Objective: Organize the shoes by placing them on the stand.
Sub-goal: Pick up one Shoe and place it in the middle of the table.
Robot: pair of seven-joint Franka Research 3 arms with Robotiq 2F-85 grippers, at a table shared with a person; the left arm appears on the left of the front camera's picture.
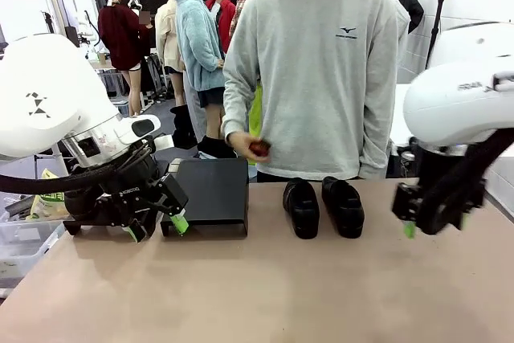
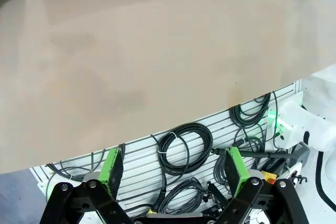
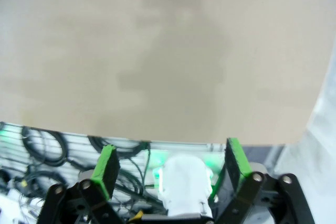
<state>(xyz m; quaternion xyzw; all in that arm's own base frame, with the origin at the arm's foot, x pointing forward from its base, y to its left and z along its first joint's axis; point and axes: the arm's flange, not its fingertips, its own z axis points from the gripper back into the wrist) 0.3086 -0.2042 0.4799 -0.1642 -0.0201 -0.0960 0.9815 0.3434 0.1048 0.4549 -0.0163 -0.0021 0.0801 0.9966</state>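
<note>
**Inspector:** Effectors?

**Assistant:** Left gripper (image 1: 155, 227) is spread wide and empty, well above the table (image 1: 265, 295), just in front of the stand (image 1: 210, 190). Right gripper (image 1: 435, 222) is equally wide and empty, near the table's right edge.

**Inspector:** Task items?

**Assistant:** First shoe (image 1: 301, 208) and second shoe (image 1: 344, 206) sit side by side mid-table, right of the stand. Neither is on it.

**Inspector:** Hazards?

**Assistant:** In my judgement, jaws closing on one shoe may shove its neighbour, and a swinging left arm may knock the stand. The person's hand (image 1: 241, 144) hovers just behind it.

**Inspector:** Surroundings?

**Assistant:** Plain beige tabletop, with a person and clothed mannequins standing beyond.
</note>
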